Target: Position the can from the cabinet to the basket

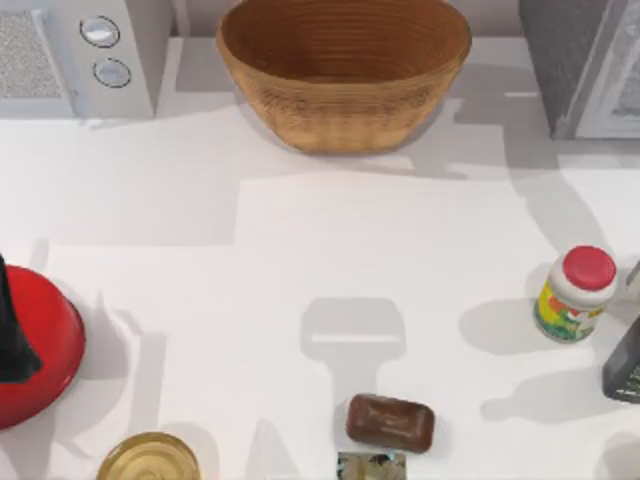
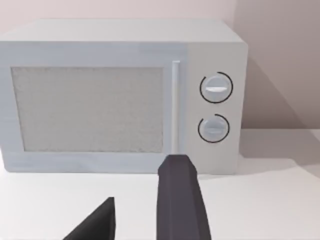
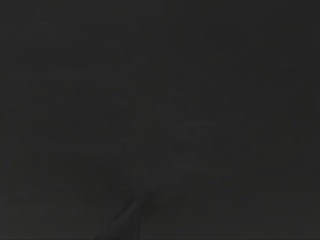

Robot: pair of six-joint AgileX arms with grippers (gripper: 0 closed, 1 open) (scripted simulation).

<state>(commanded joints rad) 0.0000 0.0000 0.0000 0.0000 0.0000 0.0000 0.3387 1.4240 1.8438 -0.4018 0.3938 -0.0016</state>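
Spotter: Claw on the left first. State?

Logger: Left gripper (image 2: 142, 181) with dark fingers (image 2: 179, 200) parted wide, nothing held between them. Hovering above bare white table (image 1: 200, 260), well clear of everything.

Spotter: Straight ahead of it?

Logger: White microwave (image 2: 120, 97), facing the claw square on. Speckled door panel, then two round knobs (image 2: 216, 87) stacked to the right of the door handle. Well apart from the fingertips.

Spotter: Seen from above?

Logger: Left arm (image 1: 12, 320) at the left edge, black, overlapping a red round dish (image 1: 45, 360). Gold-topped round tin (image 1: 150, 460) near it, off to its right at the near edge.

Spotter: Task items, placed from that claw?

Logger: Basket (image 1: 345, 75) ahead and off to the right, at the back of the table, beside the microwave. Wicker, upright, nothing inside. Cabinet (image 1: 570, 60) farther right again, in the back right corner, white-framed door just showing. Can: cannot tell where; cabinet's inside hidden.

Spotter: Right side?

Logger: Dark bottle at the right edge, right arm out of view from above. Open or closed, cannot tell. Right wrist view dark.

Spotter: Near the bottle?

Logger: Red-lidded jar (image 1: 575, 295) just to its left, upright, yellow and green label. Brown soap-like bar (image 1: 390, 422) farther left toward the near edge, with a small printed box (image 1: 372, 466) just beside it.
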